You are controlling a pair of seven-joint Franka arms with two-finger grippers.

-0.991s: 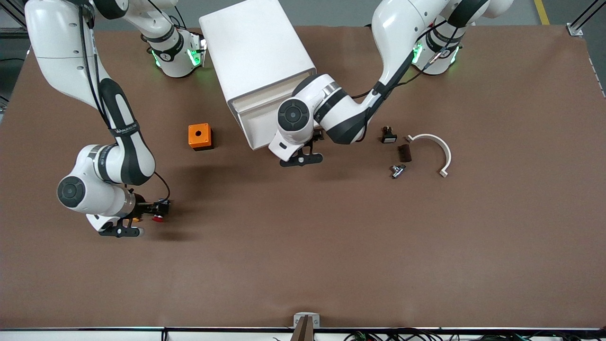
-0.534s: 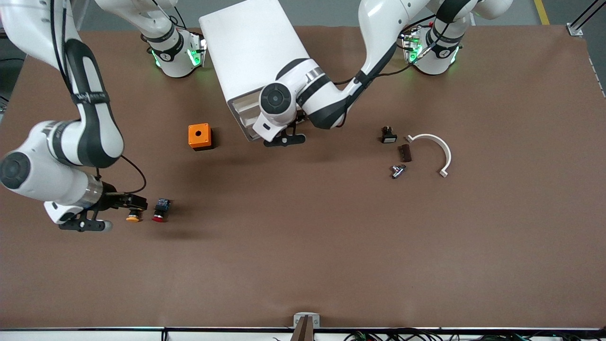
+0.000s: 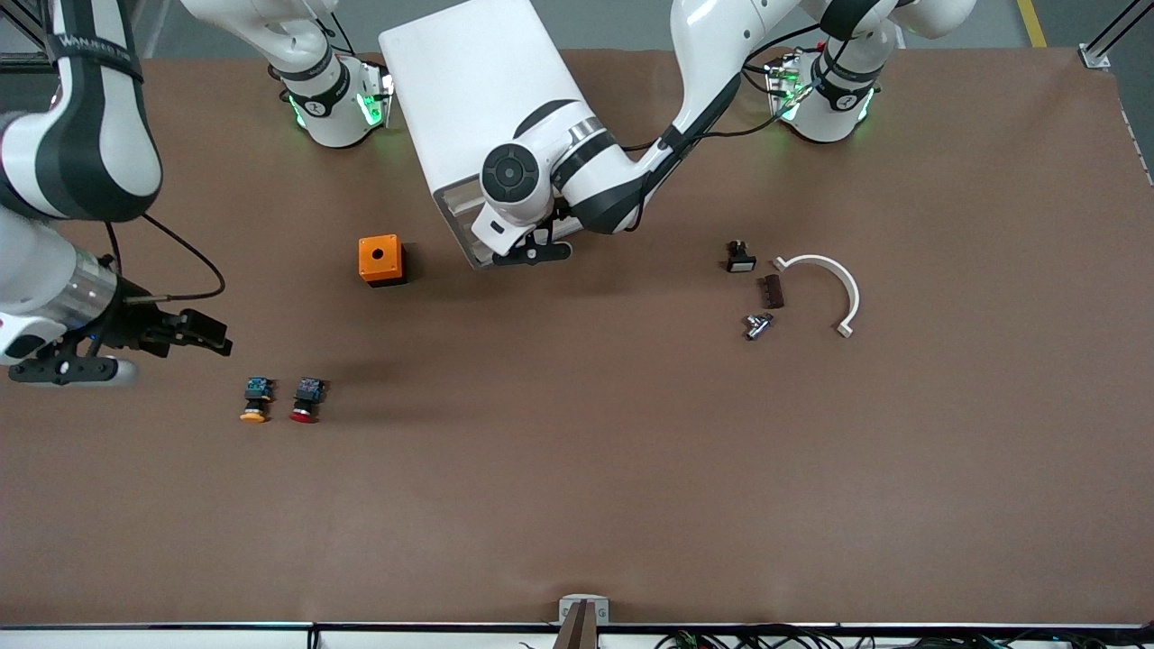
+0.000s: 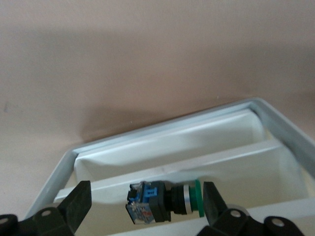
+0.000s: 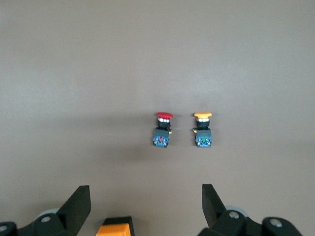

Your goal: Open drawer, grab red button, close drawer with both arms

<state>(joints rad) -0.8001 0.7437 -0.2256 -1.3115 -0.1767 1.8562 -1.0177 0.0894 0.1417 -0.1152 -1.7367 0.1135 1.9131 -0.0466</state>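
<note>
The button [image 3: 305,401] with the red mushroom cap lies on its side on the bare brown surface [image 3: 631,469], well away from the cabinet, cap toward the front camera and blue-green back end toward the robots. I judge it light, hard and rigid, with a smooth rounded cap that could slip; the squarer black body between cap and back end looks like the place to pinch it. Just beside it, toward the right arm's end of the surface, lies its orange-capped twin [image 3: 256,401], close but not touching, so a wide approach may nudge it.

My right claw [image 3: 212,335] hangs empty and spread wide over the surface, off the red button toward the robots and toward the right arm's end; in the right wrist view both buttons sit apart from its fingers [image 5: 78,206].

The orange cube with a hole [image 3: 380,260] sits farther from the front camera than the red button. Past it stands the white cabinet [image 3: 487,108]. My left claw [image 3: 532,254] is at the drawer [image 4: 206,162], fingers spread, gripping nothing; a green-capped pushbutton [image 4: 165,199] lies inside the drawer. The drawer looks ajar, and light enough to slide with a push.
</note>
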